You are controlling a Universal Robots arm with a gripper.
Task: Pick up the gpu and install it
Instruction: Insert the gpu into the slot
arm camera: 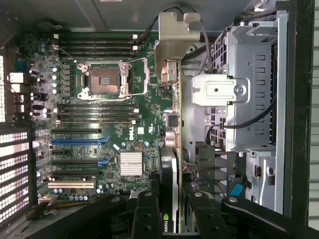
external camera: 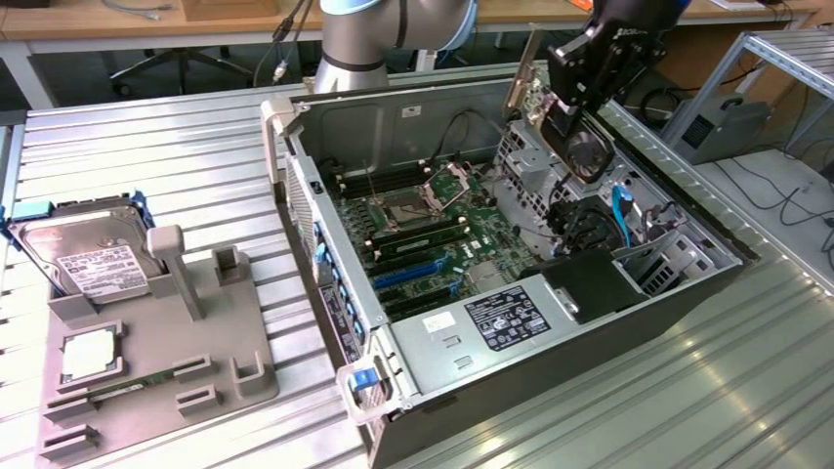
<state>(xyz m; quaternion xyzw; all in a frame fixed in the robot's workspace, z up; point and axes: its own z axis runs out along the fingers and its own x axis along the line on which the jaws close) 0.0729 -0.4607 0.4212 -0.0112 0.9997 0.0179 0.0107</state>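
Exterior view: you have gripper point(external camera: 580, 112) clamped on gpu point(arm camera: 168, 167), card upright, hanging above open computer case point(external camera: 297, 186) at its 1 o'clock corner, not seated. Inside case: motherboard point(external camera: 424, 230), open processor socket point(arm camera: 112, 79), blue slots point(external camera: 410, 274), metal drive cage point(arm camera: 249, 84) beside card. Gray holder tray point(external camera: 195, 391) at 8 o'clock from case holds hard drive point(external camera: 89, 259), green memory stick point(external camera: 124, 383).

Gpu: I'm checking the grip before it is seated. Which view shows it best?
Exterior view: the gpu hangs under the tool, fan face showing, above the case. The wrist view gives it edge-on, clamped in the tool.
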